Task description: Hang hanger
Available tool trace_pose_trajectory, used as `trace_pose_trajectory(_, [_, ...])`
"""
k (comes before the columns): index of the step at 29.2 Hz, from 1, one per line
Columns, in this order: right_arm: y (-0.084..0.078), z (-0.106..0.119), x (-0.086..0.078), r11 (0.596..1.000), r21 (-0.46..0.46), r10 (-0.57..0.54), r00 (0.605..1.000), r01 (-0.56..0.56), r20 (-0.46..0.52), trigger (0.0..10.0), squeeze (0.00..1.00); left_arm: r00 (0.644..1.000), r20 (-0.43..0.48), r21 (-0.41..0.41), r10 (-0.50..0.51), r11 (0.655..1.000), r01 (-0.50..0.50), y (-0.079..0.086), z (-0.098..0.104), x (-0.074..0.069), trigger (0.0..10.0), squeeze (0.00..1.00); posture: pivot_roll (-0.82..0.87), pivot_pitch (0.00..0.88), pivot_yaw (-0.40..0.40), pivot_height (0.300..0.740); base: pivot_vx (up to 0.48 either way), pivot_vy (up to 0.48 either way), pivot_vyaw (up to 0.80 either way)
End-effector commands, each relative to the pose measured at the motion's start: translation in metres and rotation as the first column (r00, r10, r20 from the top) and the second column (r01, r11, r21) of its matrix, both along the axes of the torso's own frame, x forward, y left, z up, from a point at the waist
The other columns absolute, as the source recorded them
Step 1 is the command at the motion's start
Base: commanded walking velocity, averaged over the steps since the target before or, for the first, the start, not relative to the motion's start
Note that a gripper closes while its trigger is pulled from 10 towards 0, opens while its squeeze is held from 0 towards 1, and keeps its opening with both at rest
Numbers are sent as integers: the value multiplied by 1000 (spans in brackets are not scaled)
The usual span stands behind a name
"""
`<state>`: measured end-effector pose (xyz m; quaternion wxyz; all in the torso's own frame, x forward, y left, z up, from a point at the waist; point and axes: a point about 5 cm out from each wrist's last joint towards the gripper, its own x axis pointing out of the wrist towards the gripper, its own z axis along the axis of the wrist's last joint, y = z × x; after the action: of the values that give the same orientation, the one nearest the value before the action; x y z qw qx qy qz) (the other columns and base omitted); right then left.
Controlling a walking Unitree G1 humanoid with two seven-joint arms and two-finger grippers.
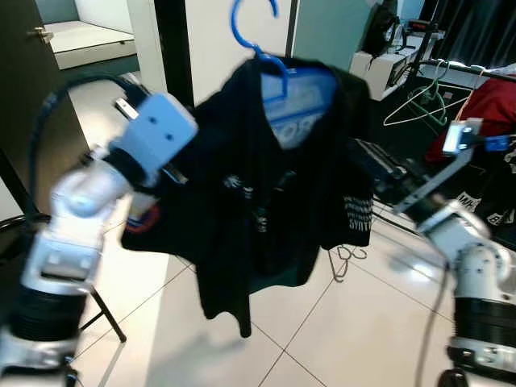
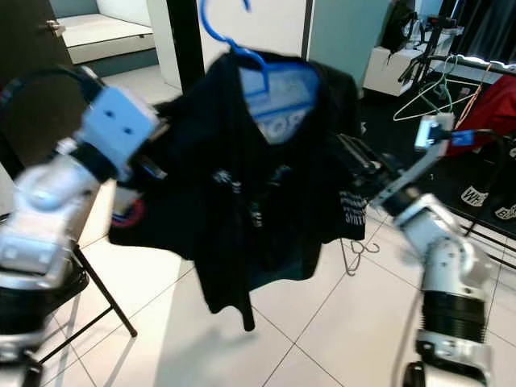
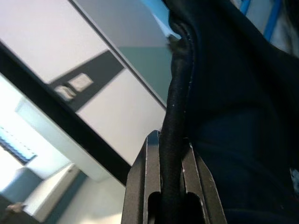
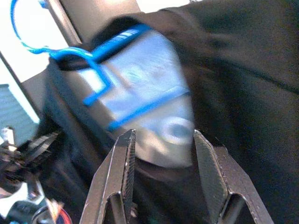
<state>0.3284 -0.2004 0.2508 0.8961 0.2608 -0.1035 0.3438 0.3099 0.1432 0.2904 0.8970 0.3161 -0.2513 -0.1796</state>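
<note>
I'm carrying the blue hanger (image 1: 270,60) with a black shirt (image 1: 258,193) draped on it, held up high between my two arms. My left gripper (image 3: 170,184) has its fingers pressed together on a thick fold of the shirt's edge; the cloth runs straight up out of the jaws. My right gripper (image 4: 161,154) sits at the other shoulder, fingers apart, with the neck opening, the pale label panel and the blue bars just ahead of the tips; whether it is bearing any weight I can't tell from here.

The hook (image 1: 246,24) stands up above both grippers, free and pointing into open air. The view is smeared, so I judge I'm mid-move. To do this well I want the hook kept upright and level, both arms rising together so the garment doesn't slide off a shoulder, and the hook lowered over a rail rather than shoved at it.

Beyond my right gripper, well off, a rack (image 2: 463,68) carries bare wire hangers (image 2: 427,93) and a red garment (image 2: 492,109). That looks the likely place. No bins or baskets that I can make out, just tiled floor (image 1: 322,322) below.
</note>
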Motion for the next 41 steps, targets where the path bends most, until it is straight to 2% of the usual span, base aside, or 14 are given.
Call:
trace_pose_trajectory(1, [0, 12, -1, 1000, 20, -16, 999, 15, 43, 10000, 0, 999, 36, -23, 38, 999, -37, -1, 5, -3, 10000, 0, 1, 10, -29, 740, 0, 0, 0])
trace_pose_trajectory(5, [2, 18, 0, 999, 43, -12, 998, 9, 61, 10000, 0, 999, 21, -34, 45, 998, -44, -10, 0, -4, 10000, 0, 4, 10, -31, 740, 0, 0, 0])
trace_pose_trajectory(8, [-1, 21, 2, 998, 35, -50, 997, 48, 60, 10000, 0, 999, 21, -34, 42, 999, -42, -16, -1, -5, 10000, 0, 3, 9, -29, 740, 0, 0, 0])
trace_pose_trajectory(13, [-9, 22, 6, 991, 24, -129, 990, 128, 47, 10000, 0, 998, 27, -24, 48, 999, -48, -19, -1, -6, 10000, 0, 4, 9, -27, 740, 0, 0, 0])
trace_pose_trajectory(19, [-11, 22, 7, 988, 21, -153, 987, 152, 43, 10000, 0, 998, 32, -24, 49, 999, -48, -20, 0, -7, 10000, 0, 6, 9, -30, 740, 0, 0, 0])
trace_pose_trajectory(25, [-14, 24, 13, 974, 9, -227, 973, 226, 41, 10000, 0, 998, 40, -30, 49, 998, -48, -29, 0, -14, 10000, 0, 11, 9, -34, 740, 0, 0, 0])
trace_pose_trajectory(36, [-16, 25, 19, 961, -18, -276, 960, 277, 44, 10000, 0, 999, 41, -29, 33, 999, -31, -40, -1, -19, 10000, 0, 15, 7, -37, 740, 0, 0, 0])
trace_pose_trajectory(37, [-16, 25, 20, 958, -20, -284, 958, 285, 45, 9569, 0, 999, 38, -30, 24, 999, -23, -43, -2, -20, 10000, 0, 15, 7, -37, 740, 0, 0, 0])
trace_pose_trajectory(39, [-16, 25, 20, 958, -20, -284, 958, 285, 45, 9569, 0, 999, 38, -30, 24, 999, -23, -43, -2, -20, 10000, 0, 15, 7, -37, 740, 0, 0, 0])
trace_pose_trajectory(40, [-17, 25, 20, 956, -19, -290, 956, 291, 45, 5333, 0, 999, 35, -30, 18, 999, -16, -46, -3, -21, 10000, 0, 14, 5, -36, 740, 0, 0, 0])
trace_pose_trajectory(41, [-18, 25, 21, 954, -19, -300, 953, 301, 44, 2588, 0, 999, 34, -29, 14, 999, -13, -47, -4, -22, 10000, 0, 14, 5, -36, 740, 0, 0, 0])
